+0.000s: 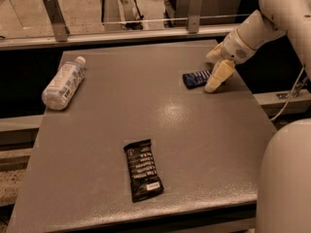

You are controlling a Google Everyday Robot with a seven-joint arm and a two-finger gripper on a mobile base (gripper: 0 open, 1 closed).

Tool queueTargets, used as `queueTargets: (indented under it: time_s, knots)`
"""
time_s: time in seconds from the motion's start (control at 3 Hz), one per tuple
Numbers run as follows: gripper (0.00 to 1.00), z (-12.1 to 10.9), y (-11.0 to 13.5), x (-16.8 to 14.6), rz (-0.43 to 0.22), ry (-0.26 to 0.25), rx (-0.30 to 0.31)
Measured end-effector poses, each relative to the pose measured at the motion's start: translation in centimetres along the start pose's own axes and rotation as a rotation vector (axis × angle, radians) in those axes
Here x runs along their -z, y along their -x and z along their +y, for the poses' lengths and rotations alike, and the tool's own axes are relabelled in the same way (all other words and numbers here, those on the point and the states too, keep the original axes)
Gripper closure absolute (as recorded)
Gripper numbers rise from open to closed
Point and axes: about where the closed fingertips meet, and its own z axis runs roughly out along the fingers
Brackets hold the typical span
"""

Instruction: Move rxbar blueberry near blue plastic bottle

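Observation:
The rxbar blueberry [196, 78], a small dark blue wrapper with white lettering, lies flat near the table's far right edge. My gripper [212, 72] is at the bar's right end, coming in from the upper right. Its cream fingers [216, 75] are spread apart and the lower one touches or nearly touches the wrapper. It holds nothing. The blue plastic bottle [63, 83], clear with a white cap and a pale label, lies on its side at the far left edge, a long way from the bar.
A larger black wrapped bar [142, 169] lies near the front middle of the grey table [146, 120]. A metal rail with posts [121, 30] runs behind the table. My white arm body [284, 178] fills the lower right corner.

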Motion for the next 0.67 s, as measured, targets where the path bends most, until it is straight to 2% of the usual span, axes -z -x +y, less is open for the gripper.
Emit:
queueTargets:
  time_s: [0.67]
  knots:
    - [0.64, 0.03, 0.37, -0.57, -0.020, 0.012, 0.006]
